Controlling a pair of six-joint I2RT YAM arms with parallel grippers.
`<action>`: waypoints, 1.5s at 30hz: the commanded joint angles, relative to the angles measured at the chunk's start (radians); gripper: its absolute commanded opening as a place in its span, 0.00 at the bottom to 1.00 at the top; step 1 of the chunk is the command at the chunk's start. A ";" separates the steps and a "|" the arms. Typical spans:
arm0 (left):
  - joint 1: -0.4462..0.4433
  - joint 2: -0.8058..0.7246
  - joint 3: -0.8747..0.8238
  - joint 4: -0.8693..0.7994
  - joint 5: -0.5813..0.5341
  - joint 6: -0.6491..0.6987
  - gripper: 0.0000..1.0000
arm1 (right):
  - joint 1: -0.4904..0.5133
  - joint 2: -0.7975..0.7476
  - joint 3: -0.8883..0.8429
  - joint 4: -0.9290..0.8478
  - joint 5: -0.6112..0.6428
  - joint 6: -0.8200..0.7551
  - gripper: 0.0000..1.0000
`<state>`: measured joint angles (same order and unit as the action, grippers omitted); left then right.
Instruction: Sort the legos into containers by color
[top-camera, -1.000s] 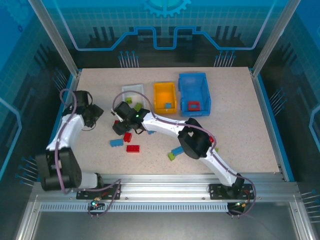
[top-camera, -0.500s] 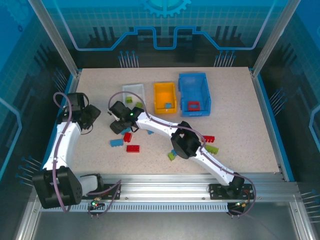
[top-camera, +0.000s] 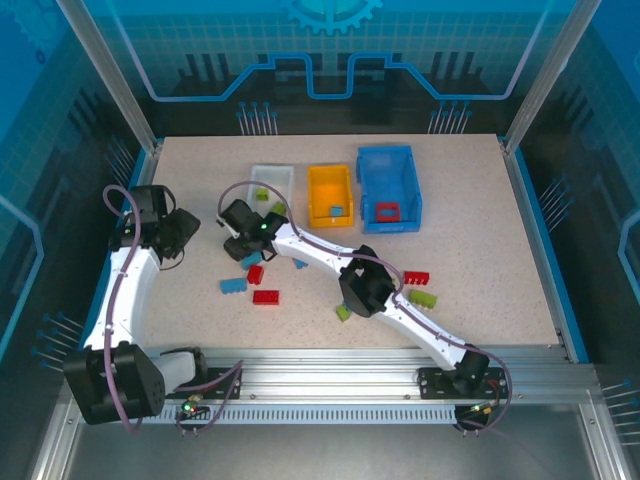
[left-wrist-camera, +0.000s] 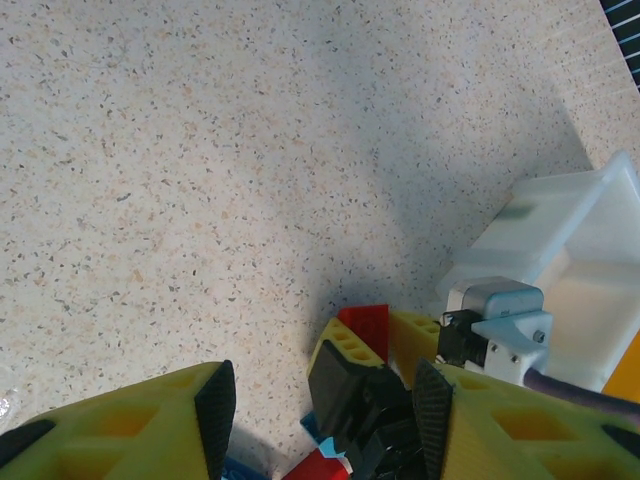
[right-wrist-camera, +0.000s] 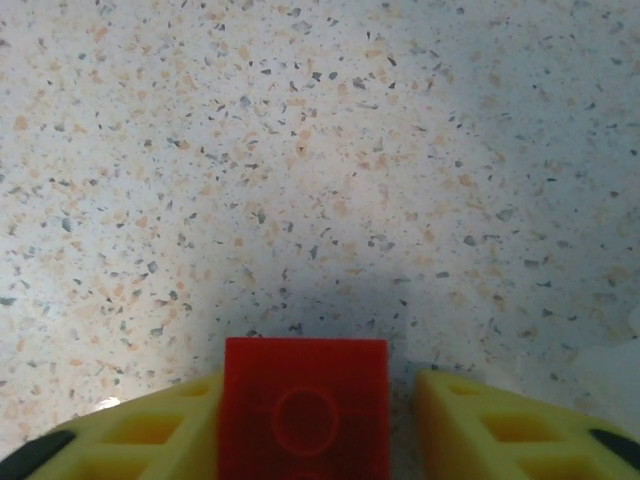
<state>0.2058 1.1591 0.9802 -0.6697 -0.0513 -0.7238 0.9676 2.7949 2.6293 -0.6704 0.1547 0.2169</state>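
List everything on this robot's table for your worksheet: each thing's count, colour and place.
table: one, speckled beige, beneath everything.
white bin: one, back left; two green bricks inside.
orange bin: one, back middle; one blue brick inside.
blue bin: one, back right; one red square frame inside.
loose red bricks: three seen from above, front middle and right.
loose blue bricks: at least two, front, left of middle.
loose green bricks: at least two, front right.
red brick: one, between the right gripper fingers, gap on one side.
left gripper: one, open, empty, table's left.
right gripper: one, open around the red brick.
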 joint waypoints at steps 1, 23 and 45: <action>0.001 -0.021 0.022 -0.016 0.026 0.023 0.54 | 0.010 -0.007 0.012 -0.022 -0.005 -0.003 0.41; -0.530 0.072 0.120 0.184 0.055 0.077 0.57 | -0.182 -1.091 -1.124 0.406 0.220 0.145 0.25; -1.063 0.308 0.147 0.424 -0.132 0.076 0.59 | -0.705 -0.579 -0.708 -0.047 0.095 0.311 0.33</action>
<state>-0.8486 1.4563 1.1061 -0.2520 -0.1425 -0.6739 0.2764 2.1815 1.8500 -0.6189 0.2684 0.5137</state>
